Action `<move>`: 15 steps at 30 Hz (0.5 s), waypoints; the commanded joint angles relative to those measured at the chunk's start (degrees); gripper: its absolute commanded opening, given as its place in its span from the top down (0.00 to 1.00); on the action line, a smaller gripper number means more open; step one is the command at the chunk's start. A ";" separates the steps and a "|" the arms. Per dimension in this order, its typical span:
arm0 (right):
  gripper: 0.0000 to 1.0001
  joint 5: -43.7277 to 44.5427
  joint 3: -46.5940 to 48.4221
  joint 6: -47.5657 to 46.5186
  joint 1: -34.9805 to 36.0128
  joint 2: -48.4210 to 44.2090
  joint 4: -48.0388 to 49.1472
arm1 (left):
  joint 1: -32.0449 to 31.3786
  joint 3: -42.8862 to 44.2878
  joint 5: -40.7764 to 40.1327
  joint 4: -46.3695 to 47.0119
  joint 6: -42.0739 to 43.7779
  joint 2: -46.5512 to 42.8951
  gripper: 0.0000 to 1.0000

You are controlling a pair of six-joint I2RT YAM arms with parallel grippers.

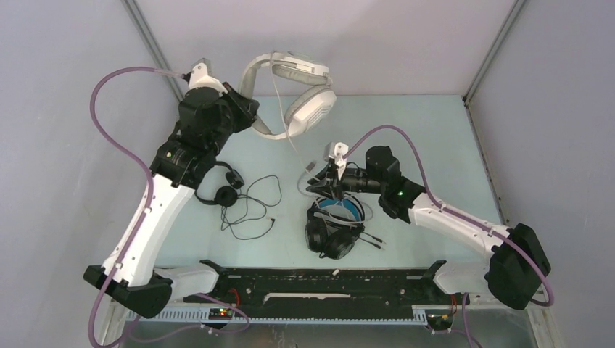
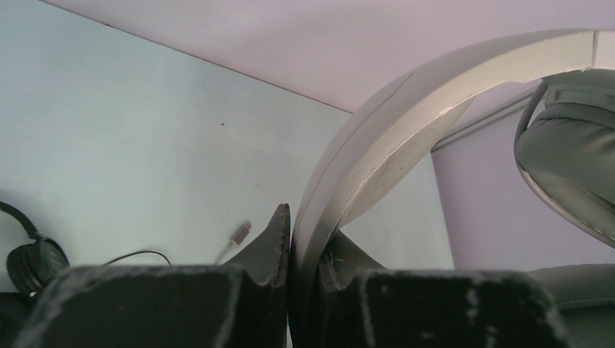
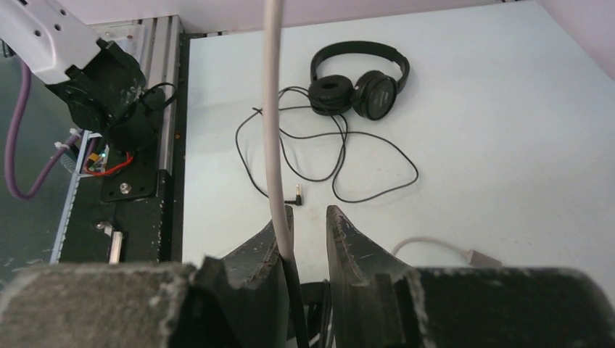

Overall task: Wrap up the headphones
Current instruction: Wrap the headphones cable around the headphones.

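My left gripper [image 1: 246, 116] [image 2: 310, 225] is shut on the headband of the big white-grey headphones [image 1: 301, 98] [image 2: 406, 123] and holds them raised at the back of the table. Their pale cord [image 1: 294, 141] [image 3: 272, 109] hangs down toward my right gripper [image 1: 319, 187] [image 3: 310, 212]. That gripper is open, with the cord lying against the inner face of one finger. The cord's plug [image 3: 482, 257] [image 2: 239, 232] rests on the table. The bulky black headphones with the blue-lined headband [image 1: 333, 225] lie just below the right gripper. The small thin black headphones [image 1: 221, 185] [image 3: 359, 87] lie at the left.
The small pair's thin black cord [image 1: 254, 210] [image 3: 341, 152] sprawls loose over the table, ending in a jack [image 3: 297, 194]. A black rail [image 1: 319, 283] runs along the near edge between the arm bases. Grey walls close in the back and sides.
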 commanded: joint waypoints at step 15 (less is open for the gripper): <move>1.00 0.24 -2.67 7.36 -12.12 1.87 12.89 | 6.46 1.07 30.40 10.41 -6.56 -4.52 1.00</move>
